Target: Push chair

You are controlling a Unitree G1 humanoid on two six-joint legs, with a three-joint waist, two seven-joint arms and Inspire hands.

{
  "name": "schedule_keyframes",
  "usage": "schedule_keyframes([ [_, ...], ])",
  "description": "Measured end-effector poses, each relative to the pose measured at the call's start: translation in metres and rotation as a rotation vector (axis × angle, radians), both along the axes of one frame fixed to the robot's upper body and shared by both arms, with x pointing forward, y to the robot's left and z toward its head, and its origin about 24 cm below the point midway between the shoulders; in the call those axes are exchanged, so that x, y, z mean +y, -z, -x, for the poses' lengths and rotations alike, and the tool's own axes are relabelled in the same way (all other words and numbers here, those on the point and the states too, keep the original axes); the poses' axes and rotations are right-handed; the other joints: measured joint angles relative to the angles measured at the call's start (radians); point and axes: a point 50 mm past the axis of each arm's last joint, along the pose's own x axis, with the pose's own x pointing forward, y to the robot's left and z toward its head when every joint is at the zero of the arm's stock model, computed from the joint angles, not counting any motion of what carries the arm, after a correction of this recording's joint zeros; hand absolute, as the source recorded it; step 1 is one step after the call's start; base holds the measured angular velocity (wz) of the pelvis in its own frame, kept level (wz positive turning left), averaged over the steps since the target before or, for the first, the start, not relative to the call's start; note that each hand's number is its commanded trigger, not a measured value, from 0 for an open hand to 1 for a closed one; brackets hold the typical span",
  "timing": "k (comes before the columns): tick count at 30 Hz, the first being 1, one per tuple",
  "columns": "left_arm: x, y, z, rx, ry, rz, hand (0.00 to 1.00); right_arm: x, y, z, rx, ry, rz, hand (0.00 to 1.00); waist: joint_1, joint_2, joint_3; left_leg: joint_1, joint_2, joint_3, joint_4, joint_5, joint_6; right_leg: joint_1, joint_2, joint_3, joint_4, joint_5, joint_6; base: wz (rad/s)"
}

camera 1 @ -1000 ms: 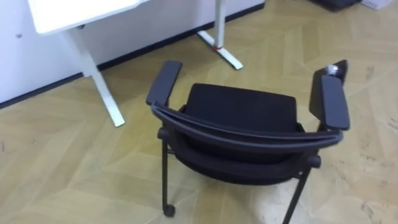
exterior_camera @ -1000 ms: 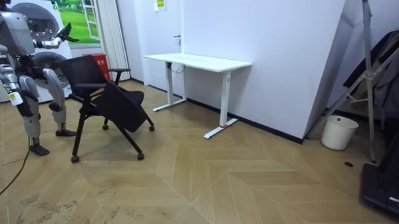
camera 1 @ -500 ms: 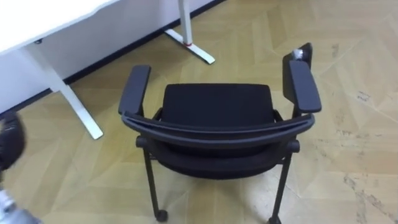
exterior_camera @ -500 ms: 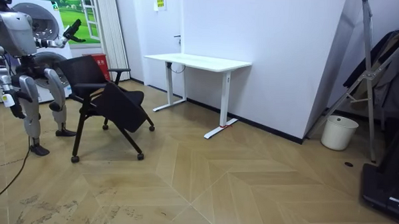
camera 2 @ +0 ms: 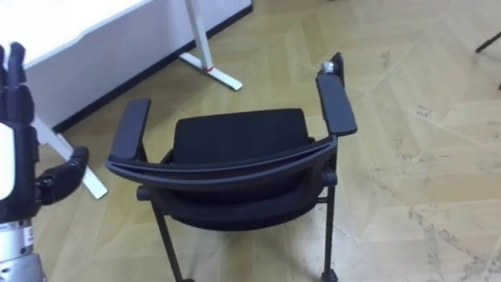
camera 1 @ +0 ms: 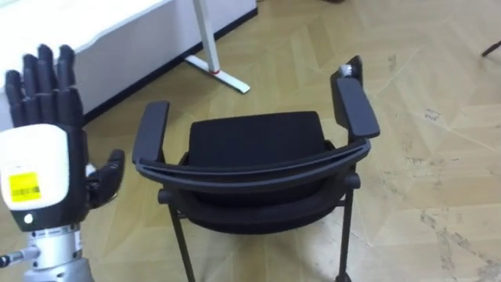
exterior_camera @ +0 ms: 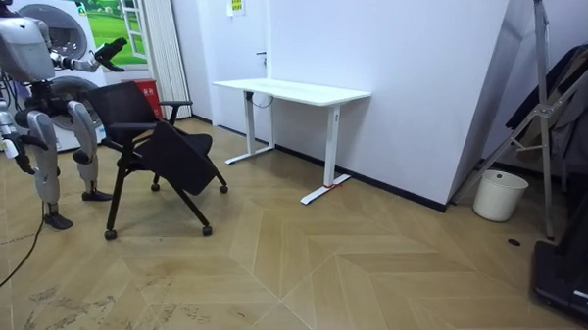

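Left eye view: the left hand (camera 1: 43,164) has risen beside the black chair (camera 1: 254,141), fingers straight and spread, touching nothing; the push awaits.

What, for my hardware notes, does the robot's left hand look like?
The left hand has black fingers and a black thumb. Its back is a smooth white shell that carries a small yellow label with dark print. Below the shell, the wrist is a ribbed, silvery metal cylinder.
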Motion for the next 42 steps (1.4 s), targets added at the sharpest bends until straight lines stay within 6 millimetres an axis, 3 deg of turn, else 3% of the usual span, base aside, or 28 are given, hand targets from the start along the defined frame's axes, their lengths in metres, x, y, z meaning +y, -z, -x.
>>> schedule_keyframes([
  [8,-0.008,0.005,0.000,0.035,0.034,0.009,0.00,-0.003,-0.001,-0.001,-0.006,-0.005,-0.002,0.00,-0.002,0.012,0.0042,0.009,0.001,0.014,-0.001,0.000,0.000,-0.001,0.000,0.018,0.000,0.000,0.000,-0.06],
  [16,-0.031,0.016,0.000,0.142,0.143,-0.021,0.00,-0.006,-0.002,-0.005,-0.005,-0.028,0.008,0.00,-0.036,0.014,0.0035,0.014,0.002,0.015,-0.011,0.000,0.000,-0.017,0.001,0.048,0.005,0.000,0.000,-0.10],
  [23,-0.036,0.021,0.003,0.188,0.183,-0.034,0.00,-0.006,-0.002,-0.006,-0.011,-0.023,0.009,0.00,-0.050,0.013,0.0022,0.015,0.002,0.019,-0.012,0.000,0.000,-0.030,0.002,0.073,0.005,0.000,-0.001,-0.11],
  [33,-0.035,0.027,0.006,0.233,0.180,-0.037,0.00,-0.008,-0.003,-0.001,-0.015,0.014,0.012,0.00,-0.055,0.005,-0.0019,0.016,0.003,0.026,-0.019,0.000,0.000,-0.032,0.002,0.073,0.006,0.001,-0.001,0.00],
  [42,-0.035,0.043,0.011,0.360,0.206,-0.079,0.00,-0.011,-0.004,0.002,-0.001,0.033,0.012,0.00,-0.057,0.002,-0.0004,0.016,0.004,0.037,-0.020,0.000,0.000,-0.032,0.002,0.074,0.015,0.003,0.000,0.00],
])
